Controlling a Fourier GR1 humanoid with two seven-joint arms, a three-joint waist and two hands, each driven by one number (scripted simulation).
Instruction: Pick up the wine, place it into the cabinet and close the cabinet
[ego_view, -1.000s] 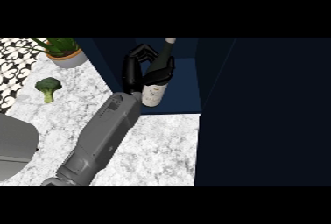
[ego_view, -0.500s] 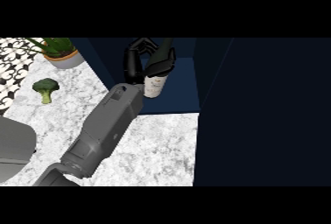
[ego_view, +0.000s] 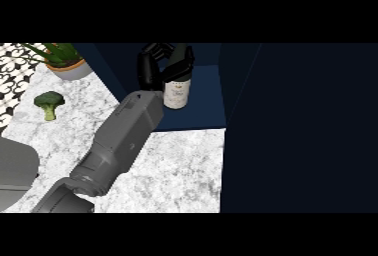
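The wine bottle (ego_view: 176, 92), dark with a pale label, stands upright inside the open dark blue cabinet (ego_view: 203, 107), near its left wall. My left hand (ego_view: 152, 67) reaches in from the lower left along a grey forearm. Its fingers and thumb are curled round the bottle's neck and shoulder and hide the top of the bottle. Whether the bottle's base rests on the cabinet floor I cannot tell. The right hand does not show.
The cabinet's dark door (ego_view: 295, 125) stands open and fills the right side. On the white marble counter (ego_view: 177, 165) a broccoli (ego_view: 49, 101) lies at the left and a potted plant (ego_view: 65, 64) stands behind it. A grey shape (ego_view: 15, 170) sits at the left edge.
My left hand has carried the wine bottle deeper into the cabinet, away from its front edge. The forearm has stretched further forward.
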